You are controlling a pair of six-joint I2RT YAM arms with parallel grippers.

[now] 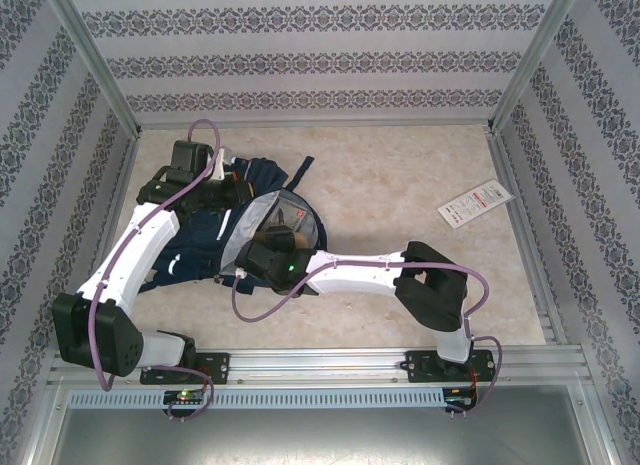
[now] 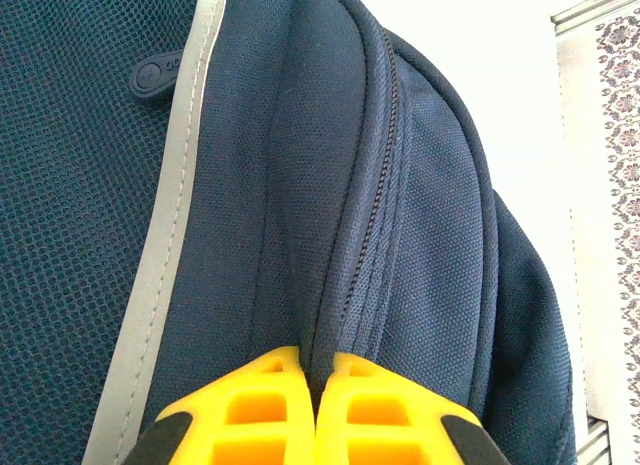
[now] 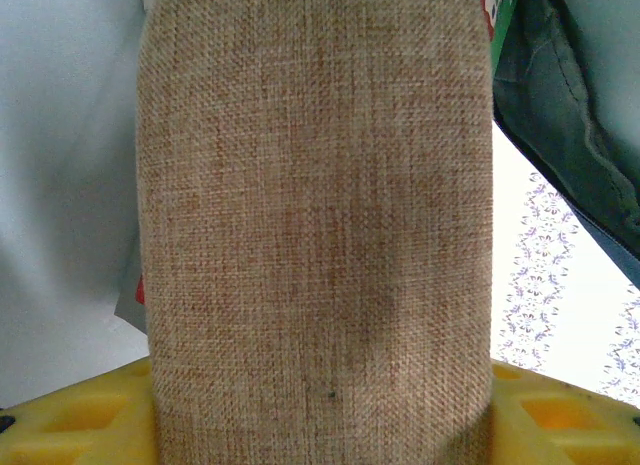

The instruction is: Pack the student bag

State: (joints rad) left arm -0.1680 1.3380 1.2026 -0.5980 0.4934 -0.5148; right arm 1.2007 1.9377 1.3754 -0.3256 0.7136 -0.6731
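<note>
Left of centre in the top view lies the student bag (image 1: 195,250); left gripper (image 2: 315,375) is clamped on its zipper seam (image 2: 372,225), right gripper (image 3: 320,425) grasps a tan woven item (image 3: 315,205) at its mouth.

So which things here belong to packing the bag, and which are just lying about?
In the job: student bag, pinched by the left gripper; tan woven-cloth item held in the right gripper.
Lying about: white printed card on the table.
</note>
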